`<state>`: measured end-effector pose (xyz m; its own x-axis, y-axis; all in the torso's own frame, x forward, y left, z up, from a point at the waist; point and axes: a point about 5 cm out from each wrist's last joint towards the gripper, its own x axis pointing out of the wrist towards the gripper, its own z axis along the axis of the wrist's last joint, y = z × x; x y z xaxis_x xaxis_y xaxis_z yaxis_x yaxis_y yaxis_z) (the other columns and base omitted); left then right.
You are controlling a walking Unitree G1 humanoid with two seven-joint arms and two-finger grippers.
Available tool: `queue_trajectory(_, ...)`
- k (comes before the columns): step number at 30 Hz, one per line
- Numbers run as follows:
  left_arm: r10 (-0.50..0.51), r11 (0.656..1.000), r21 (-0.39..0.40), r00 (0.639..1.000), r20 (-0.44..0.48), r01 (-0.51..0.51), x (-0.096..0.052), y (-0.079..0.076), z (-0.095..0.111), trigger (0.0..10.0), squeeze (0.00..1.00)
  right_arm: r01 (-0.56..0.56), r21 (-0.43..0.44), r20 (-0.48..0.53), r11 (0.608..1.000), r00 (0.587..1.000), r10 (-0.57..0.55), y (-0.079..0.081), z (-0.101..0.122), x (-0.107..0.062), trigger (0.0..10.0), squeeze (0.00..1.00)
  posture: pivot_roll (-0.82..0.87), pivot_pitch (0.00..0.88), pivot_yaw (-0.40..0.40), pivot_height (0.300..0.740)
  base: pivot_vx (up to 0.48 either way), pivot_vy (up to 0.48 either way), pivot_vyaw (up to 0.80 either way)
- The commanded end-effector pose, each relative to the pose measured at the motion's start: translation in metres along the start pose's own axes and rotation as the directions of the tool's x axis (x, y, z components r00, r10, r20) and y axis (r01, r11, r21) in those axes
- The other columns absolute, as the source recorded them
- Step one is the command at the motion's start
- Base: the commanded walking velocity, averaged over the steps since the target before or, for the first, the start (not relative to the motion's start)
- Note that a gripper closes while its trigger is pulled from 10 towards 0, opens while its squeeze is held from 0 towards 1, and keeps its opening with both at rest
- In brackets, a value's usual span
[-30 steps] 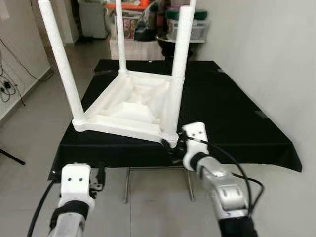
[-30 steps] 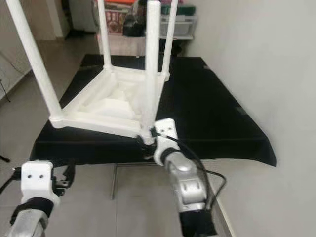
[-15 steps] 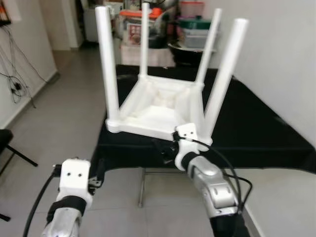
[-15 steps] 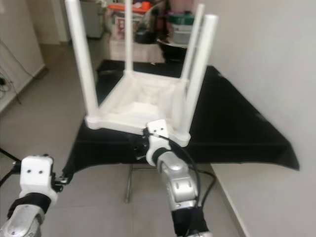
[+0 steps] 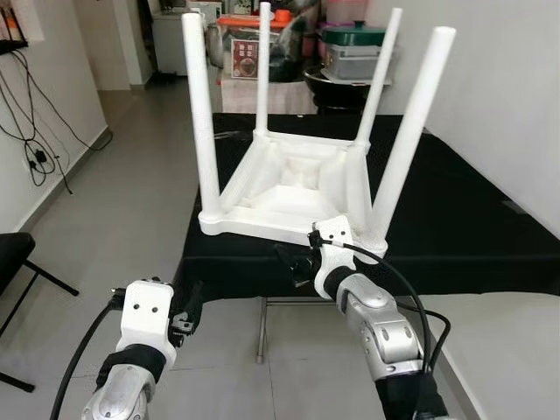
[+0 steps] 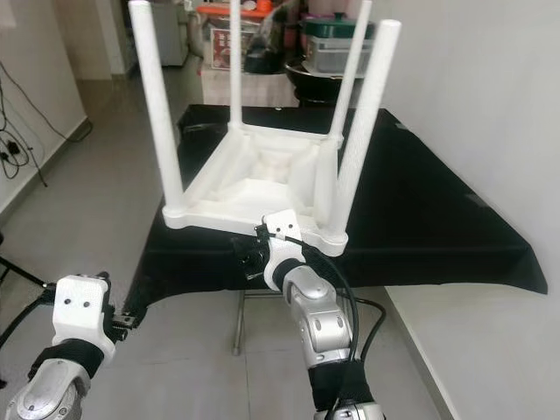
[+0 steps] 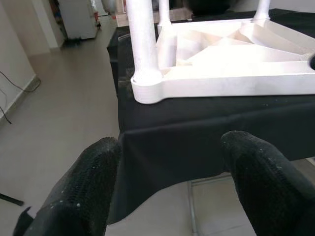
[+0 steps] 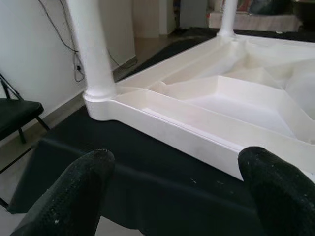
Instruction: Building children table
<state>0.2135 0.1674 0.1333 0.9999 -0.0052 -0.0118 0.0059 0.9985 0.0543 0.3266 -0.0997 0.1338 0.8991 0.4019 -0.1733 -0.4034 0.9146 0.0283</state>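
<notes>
While the white children's table [image 5: 297, 179] is sitting upside down on the black-draped table [image 5: 455, 219], the right gripper [image 8: 172, 189] is hovering spread by its near rim; the left gripper [image 7: 170, 182] is hanging spread off to the left.

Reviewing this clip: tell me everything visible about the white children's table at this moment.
The white children's table looks like moulded plastic and lies upside down on a black-covered work surface, near its front edge. Four round legs stand upright from the corners, and the ribbed, recessed underside faces up. The right tool, fingers open, sits just before its near rim; contact cannot be told. The left tool hangs open, apart from it.
</notes>
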Motion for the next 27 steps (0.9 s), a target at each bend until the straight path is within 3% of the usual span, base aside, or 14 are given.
queue_trajectory(1,0.007,1.0,0.005,1.0,-0.007,-0.007,0.001,0.002,-0.002,10.0,0.0,0.004,0.01,0.012,1.0,1.0,-0.004,-0.001,0.002,0.002,10.0,0.0,0.0,0.0,-0.026,0.74,0.0,0.0,0.0)
queue_trajectory(5,0.005,0.999,0.054,1.0,0.004,-0.005,0.002,0.002,0.0,10.0,0.0,-0.001,0.018,0.013,1.0,1.0,0.001,-0.001,0.003,0.004,10.0,0.0,0.0,0.0,-0.02,0.74,0.0,0.0,0.0)
queue_trajectory(10,0.013,0.999,0.029,1.0,0.025,-0.014,0.005,0.004,0.006,10.0,0.0,0.002,0.031,0.027,1.0,1.0,-0.002,-0.001,0.006,0.008,10.0,0.0,0.01,0.0,-0.023,0.74,0.0,0.0,0.0)
queue_trajectory(14,-0.019,0.997,0.07,0.999,0.035,0.017,0.008,-0.004,0.006,10.0,0.0,-0.005,0.026,0.044,1.0,0.999,0.004,0.001,0.009,0.009,10.0,0.0,-0.01,0.0,-0.003,0.74,0.0,0.0,0.0)
queue_trajectory(27,-0.129,0.988,0.087,0.991,0.039,0.125,0.01,-0.012,0.006,10.0,0.0,-0.014,0.026,0.052,1.0,0.999,0.013,0.006,0.009,0.01,10.0,0.0,-0.01,0.0,0.006,0.74,0.0,0.0,0.0)
